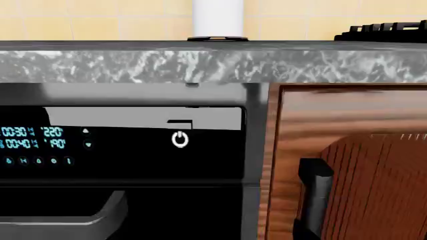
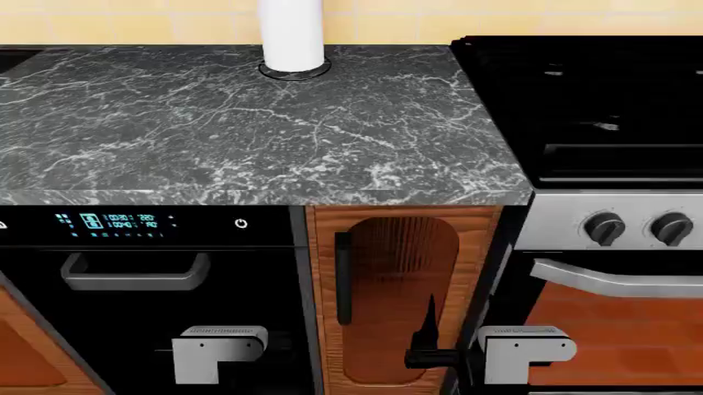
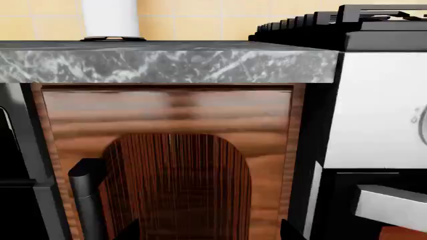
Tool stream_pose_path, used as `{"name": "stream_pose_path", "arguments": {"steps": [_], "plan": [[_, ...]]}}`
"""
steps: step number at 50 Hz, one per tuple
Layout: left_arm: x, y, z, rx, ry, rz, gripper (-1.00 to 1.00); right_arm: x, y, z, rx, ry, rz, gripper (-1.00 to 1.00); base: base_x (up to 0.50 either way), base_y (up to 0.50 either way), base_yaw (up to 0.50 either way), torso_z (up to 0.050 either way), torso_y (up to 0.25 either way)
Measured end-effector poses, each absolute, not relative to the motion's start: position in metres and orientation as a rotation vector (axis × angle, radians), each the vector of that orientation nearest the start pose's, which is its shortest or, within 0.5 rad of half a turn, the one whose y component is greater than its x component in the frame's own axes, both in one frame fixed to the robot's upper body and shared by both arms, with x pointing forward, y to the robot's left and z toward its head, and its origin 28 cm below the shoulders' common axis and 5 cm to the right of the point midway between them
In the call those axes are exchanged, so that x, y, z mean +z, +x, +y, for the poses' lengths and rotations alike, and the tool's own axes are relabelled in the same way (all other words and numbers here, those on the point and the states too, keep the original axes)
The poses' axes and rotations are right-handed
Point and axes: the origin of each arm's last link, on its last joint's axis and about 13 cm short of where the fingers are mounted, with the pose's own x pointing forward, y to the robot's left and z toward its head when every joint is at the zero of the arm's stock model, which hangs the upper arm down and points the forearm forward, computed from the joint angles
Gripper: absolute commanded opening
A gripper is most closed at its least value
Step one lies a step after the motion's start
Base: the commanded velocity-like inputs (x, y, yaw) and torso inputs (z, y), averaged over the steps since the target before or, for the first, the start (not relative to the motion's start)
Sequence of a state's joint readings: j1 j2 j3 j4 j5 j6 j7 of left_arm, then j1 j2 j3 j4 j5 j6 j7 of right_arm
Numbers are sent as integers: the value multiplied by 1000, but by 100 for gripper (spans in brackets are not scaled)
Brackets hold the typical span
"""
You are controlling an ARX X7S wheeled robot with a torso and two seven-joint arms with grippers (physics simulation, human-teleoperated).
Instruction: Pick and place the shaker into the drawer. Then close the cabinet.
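Cabinet [image 2: 401,296]: narrow reddish-brown wood door, ribbed arched panel, dark vertical handle [image 2: 342,276] left; shut, upright.

A dark grey marbled bench [image 2: 242,115] runs across the kitchen, backed by a wall of pale yellow tiles [image 2: 384,16]. A white cylinder [image 2: 291,33] stands on a dark round base near the back edge. Under the bench sits a black oven [image 2: 143,288] with a lit blue display [image 2: 115,222] and a grey handle. Beside it is a narrow reddish-brown wooden door [image 2: 401,296] with a ribbed arched panel and a dark upright handle [image 2: 342,276]. To the right stands a stove [image 2: 604,148] with two knobs.
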State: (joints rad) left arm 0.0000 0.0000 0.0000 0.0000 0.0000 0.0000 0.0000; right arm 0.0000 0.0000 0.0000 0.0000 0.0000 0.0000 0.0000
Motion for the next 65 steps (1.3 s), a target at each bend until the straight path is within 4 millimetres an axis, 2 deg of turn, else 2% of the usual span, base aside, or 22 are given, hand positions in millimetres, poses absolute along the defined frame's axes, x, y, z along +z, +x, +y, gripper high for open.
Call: {"name": "stream_pose_path", "arguments": {"steps": [3, 31, 35, 37, 40, 45, 50, 54, 56, 58, 61, 65], "plan": [[13, 211, 205, -2, 0, 4, 100, 13, 210, -96, 1, -4, 0, 100, 0, 0, 0, 0, 0], [11, 213, 206, -30, -44, 39, 100, 13, 213, -96, 19, -32, -2, 100, 0, 500, 0, 0, 0], [20, 219, 207, -27, -50, 30, 100, 24, 219, -99, -2, -15, -10, 100, 0, 0, 0, 0, 0], [36, 231, 207, -33, -59, 2, 100, 43, 232, -104, -19, -14, -41, 100, 0, 0, 0, 0, 0], [79, 261, 206, -46, -72, -79, 100, 91, 263, -115, -38, -23, -113, 100, 0, 0, 0, 0, 0], [178, 316, 204, -83, -78, -260, 100, 199, 318, -126, -38, -63, -288, 100, 0, 0, 0, 0, 0], [280, 355, 200, -118, -57, -430, 100, 308, 349, -129, -21, -120, -449, 100, 0, 0, 0, 0, 0], [362, 377, 195, -141, -35, -560, 100, 390, 363, -127, -7, -158, -556, 100, 0, 0, 0, 37, 75], [400, 383, 187, -174, -19, -606, 100, 431, 365, -125, 2, -172, -604, 100, 0, 0, 0, 49, 99], [432, 383, 180, -199, 2, -625, 100, 463, 365, -125, 0, -181, -614, 100, 0, 0, 0, 50, 99], [468, 379, 174, -213, 37, -632, 100, 499, 357, -127, -10, -189, -605, 100, 0, 0, 0, 50, 98], [500, 369, 171, -207, 85, -605, 100, 528, 344, -129, -10, -196, -555, 100, 0, 0, 0, 50, 96]]}}
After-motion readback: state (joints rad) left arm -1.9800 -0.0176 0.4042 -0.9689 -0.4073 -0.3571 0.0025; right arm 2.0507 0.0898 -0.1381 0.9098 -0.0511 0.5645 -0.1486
